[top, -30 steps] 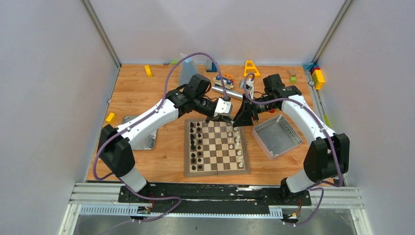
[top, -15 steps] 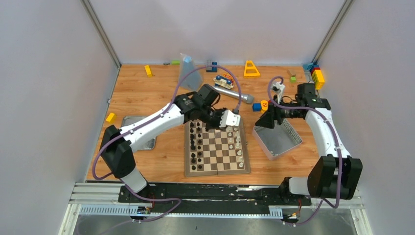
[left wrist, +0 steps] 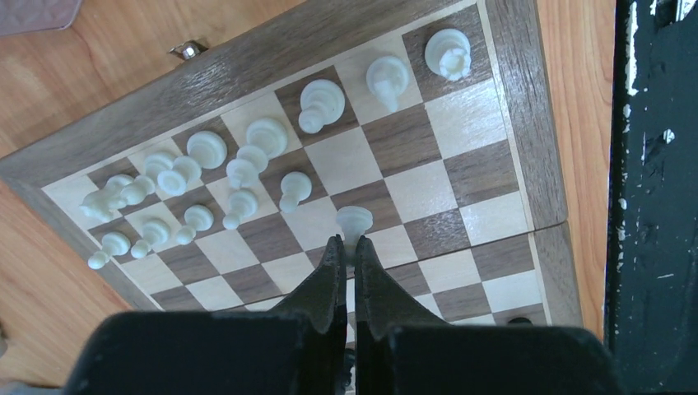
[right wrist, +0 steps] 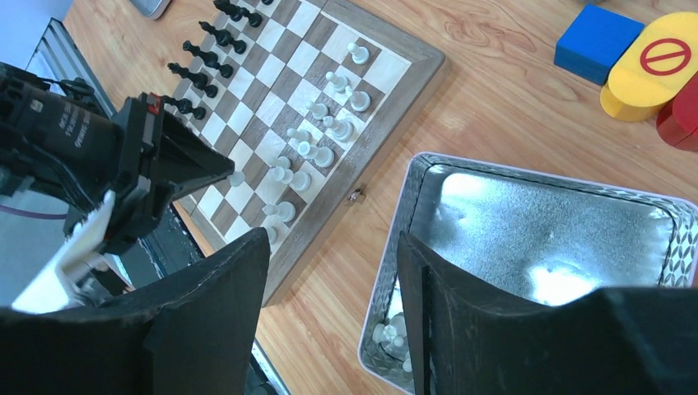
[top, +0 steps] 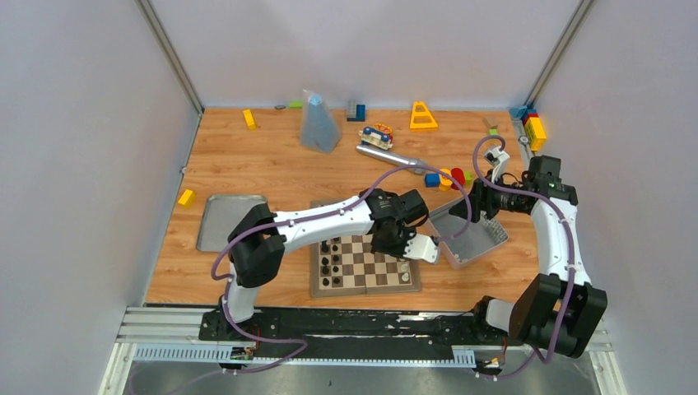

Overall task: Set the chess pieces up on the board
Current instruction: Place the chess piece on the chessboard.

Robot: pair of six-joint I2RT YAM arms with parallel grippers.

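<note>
**A white pawn is held over the next free square of the inner white column.**

The left gripper (left wrist: 346, 243) is clenched on a white pawn (left wrist: 354, 220). The pawn's base is seen just past the fingertips, and its long axis is judged to run roughly along the fingers. It cannot be told whether its base touches the board (left wrist: 510, 107). The pawn is placed in line with the standing white pieces (left wrist: 247, 164), just to the near side of the last pawn in the second column from the board's right edge. Bare squares are seen nearer. The right gripper (right wrist: 335, 239) is held with its fingers spread and empty above the tin (right wrist: 543, 214), right of the board. A few loose pieces (right wrist: 391, 333) are left in the tin's corner.
</note>
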